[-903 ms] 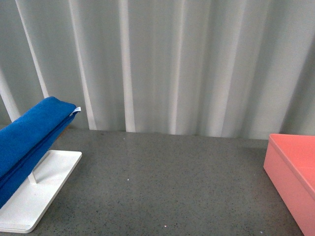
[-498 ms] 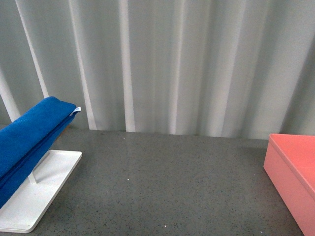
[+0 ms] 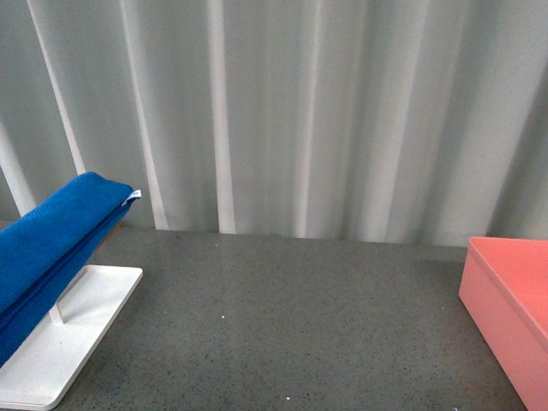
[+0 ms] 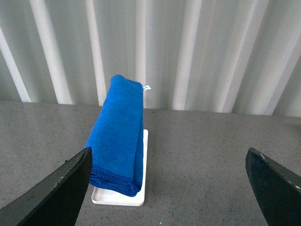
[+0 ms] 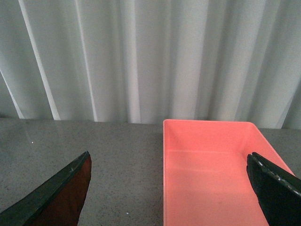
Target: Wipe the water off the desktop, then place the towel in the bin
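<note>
My left gripper (image 4: 168,150) and right gripper (image 5: 168,154) gape, empty. Towel (image 4: 117,136), left of centre, hangs over tray (image 4: 117,199); a snagged pull may topple it.

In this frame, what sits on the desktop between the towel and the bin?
Nothing: the front view shows only bare speckled desktop between the towel, draped over its white stand, and the bin. No puddle is discernible.

I counted one towel (image 3: 51,235), one bin (image 3: 514,308), one white tray (image 3: 64,342) and one desktop (image 3: 300,317); I also saw two grippers, the left gripper (image 4: 169,153) and the right gripper (image 5: 169,155), each showing two dark fingers (image 4: 56,188)
</note>
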